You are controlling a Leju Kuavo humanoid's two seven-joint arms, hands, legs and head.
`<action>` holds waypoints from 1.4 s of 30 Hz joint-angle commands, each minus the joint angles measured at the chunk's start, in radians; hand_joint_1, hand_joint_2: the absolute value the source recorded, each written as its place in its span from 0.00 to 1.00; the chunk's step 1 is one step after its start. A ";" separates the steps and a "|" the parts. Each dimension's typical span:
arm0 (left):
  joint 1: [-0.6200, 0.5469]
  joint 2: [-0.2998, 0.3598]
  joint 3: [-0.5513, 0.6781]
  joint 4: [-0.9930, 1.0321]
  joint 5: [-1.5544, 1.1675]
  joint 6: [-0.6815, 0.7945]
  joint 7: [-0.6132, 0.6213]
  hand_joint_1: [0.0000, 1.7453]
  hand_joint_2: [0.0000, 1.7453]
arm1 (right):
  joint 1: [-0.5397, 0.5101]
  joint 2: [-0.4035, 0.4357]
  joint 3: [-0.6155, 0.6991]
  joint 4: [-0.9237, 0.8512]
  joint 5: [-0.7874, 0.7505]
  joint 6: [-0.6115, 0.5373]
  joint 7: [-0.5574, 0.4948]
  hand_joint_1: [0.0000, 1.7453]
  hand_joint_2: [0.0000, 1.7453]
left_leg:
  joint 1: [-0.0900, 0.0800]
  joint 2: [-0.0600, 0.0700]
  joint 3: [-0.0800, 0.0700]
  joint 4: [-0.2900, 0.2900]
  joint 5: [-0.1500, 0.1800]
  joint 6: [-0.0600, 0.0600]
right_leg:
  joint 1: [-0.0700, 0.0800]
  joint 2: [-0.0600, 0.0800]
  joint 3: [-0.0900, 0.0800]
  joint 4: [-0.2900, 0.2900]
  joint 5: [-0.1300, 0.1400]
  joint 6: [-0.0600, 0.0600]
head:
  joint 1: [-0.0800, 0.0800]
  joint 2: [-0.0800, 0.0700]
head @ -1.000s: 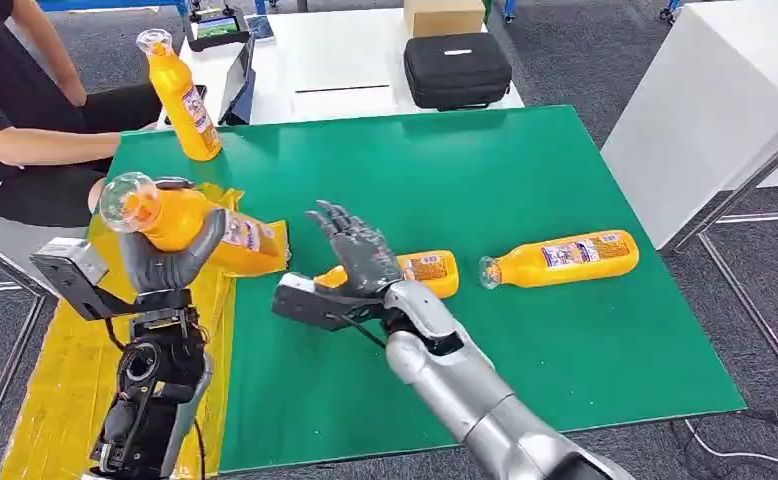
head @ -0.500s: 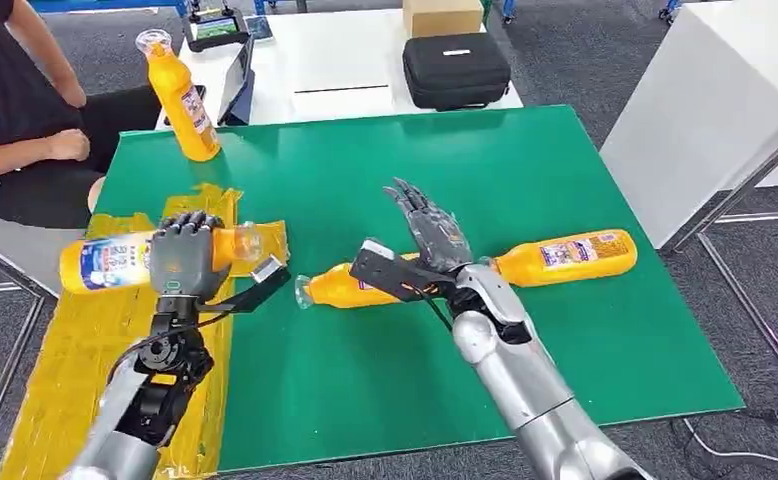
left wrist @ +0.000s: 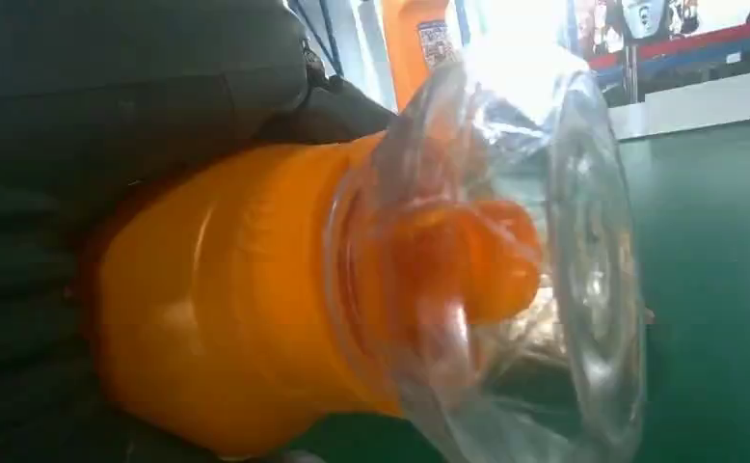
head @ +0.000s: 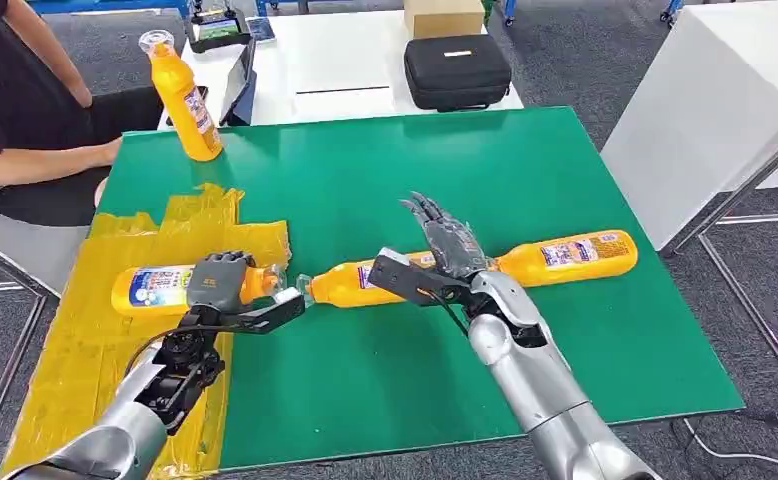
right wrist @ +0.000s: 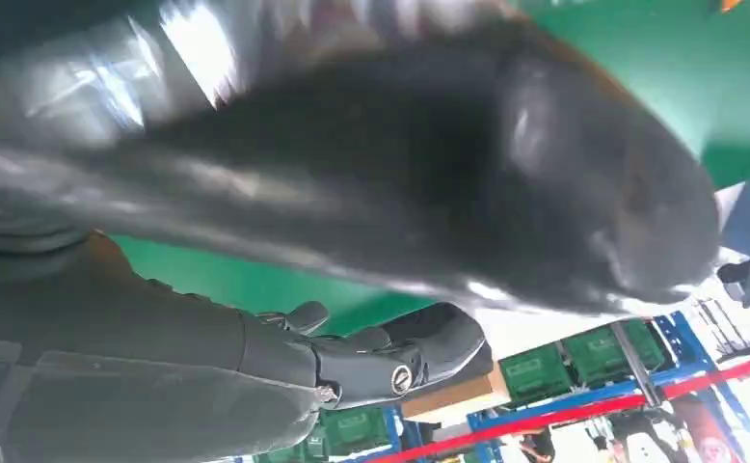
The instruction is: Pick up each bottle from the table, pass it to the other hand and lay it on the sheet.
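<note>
My left hand (head: pixel 217 285) grips an orange bottle (head: pixel 157 287) with a clear cap, holding it on its side low over the yellow sheet (head: pixel 75 350). The left wrist view shows that bottle (left wrist: pixel 255 318) close up, cap (left wrist: pixel 545 270) toward the green table. My right hand (head: pixel 447 243) is open with fingers straight, hovering over a second orange bottle (head: pixel 355 284) that lies on the green mat (head: pixel 525 170). A third bottle (head: pixel 565 257) lies right of it. A fourth bottle (head: pixel 184 95) stands upright at the mat's far left corner.
A person (head: pixel 25 110) sits at the far left beside the table. Behind the mat a white table carries a black case (head: pixel 457 68), a cardboard box (head: pixel 443 15) and a tablet (head: pixel 217 25). A white panel (head: pixel 705 120) stands to the right.
My left hand turned the bottle from upright to lying and lowered it onto the sheet. My right hand moved right, away from it, to hover above the middle bottle.
</note>
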 commanded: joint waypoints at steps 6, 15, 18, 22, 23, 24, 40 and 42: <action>-0.041 -0.003 0.050 0.132 0.150 -0.051 -0.042 0.00 0.00 | -0.067 -0.033 0.076 0.168 0.072 0.112 0.034 0.00 1.00 | 0.001 0.004 0.003 0.000 0.002 -0.001 | 0.001 0.001 0.004 -0.001 0.002 0.000 | 0.000 0.000; -0.022 -0.005 0.113 0.035 0.337 -0.113 -0.161 0.00 0.00 | -0.140 -0.009 0.135 0.375 0.142 0.161 0.058 0.00 1.00 | 0.001 0.005 0.003 0.000 0.003 -0.002 | 0.001 0.001 0.003 0.000 0.004 -0.001 | 0.000 0.000; 0.011 -0.010 0.144 -0.114 0.561 -0.255 -0.278 0.00 0.00 | -0.178 -0.002 0.147 0.501 0.171 0.142 0.055 0.00 1.00 | 0.000 0.003 0.002 0.000 0.003 -0.001 | 0.001 0.001 0.002 0.000 0.004 0.000 | 0.000 0.000; 0.107 0.000 0.096 -0.448 0.861 -0.347 -0.313 0.00 0.00 | -0.235 0.009 0.157 0.622 0.208 0.082 0.052 0.00 1.00 | 0.000 0.003 0.001 0.000 0.004 -0.001 | 0.001 0.001 0.001 0.000 0.004 0.000 | 0.000 0.000; 0.114 0.005 0.081 -0.482 0.872 -0.354 -0.287 0.00 0.00 | -0.241 0.011 0.155 0.627 0.207 0.084 0.050 0.00 1.00 | 0.001 0.005 0.001 0.001 0.003 -0.002 | 0.002 0.002 0.002 0.000 0.004 -0.001 | 0.000 0.000; 0.117 0.007 0.074 -0.494 0.876 -0.355 -0.277 0.00 0.00 | -0.244 0.011 0.154 0.628 0.208 0.086 0.049 0.00 1.00 | 0.001 0.004 0.000 0.001 0.003 -0.001 | 0.001 0.001 0.001 0.001 0.004 0.000 | 0.000 0.000; 0.182 -0.020 -0.019 -0.816 1.150 -0.354 -0.339 0.00 0.00 | -0.239 0.015 0.242 0.754 0.364 0.161 0.117 1.00 1.00 | 0.001 0.000 -0.001 0.000 0.004 -0.001 | 0.002 -0.002 0.000 -0.001 0.003 0.000 | 0.000 0.000; 0.169 -0.020 -0.022 -0.812 1.158 -0.344 -0.334 0.00 0.00 | -0.220 0.024 0.251 0.760 0.372 0.176 0.117 1.00 1.00 | 0.001 0.000 -0.001 0.000 0.003 -0.001 | 0.001 -0.002 0.000 -0.001 0.003 0.000 | 0.000 0.000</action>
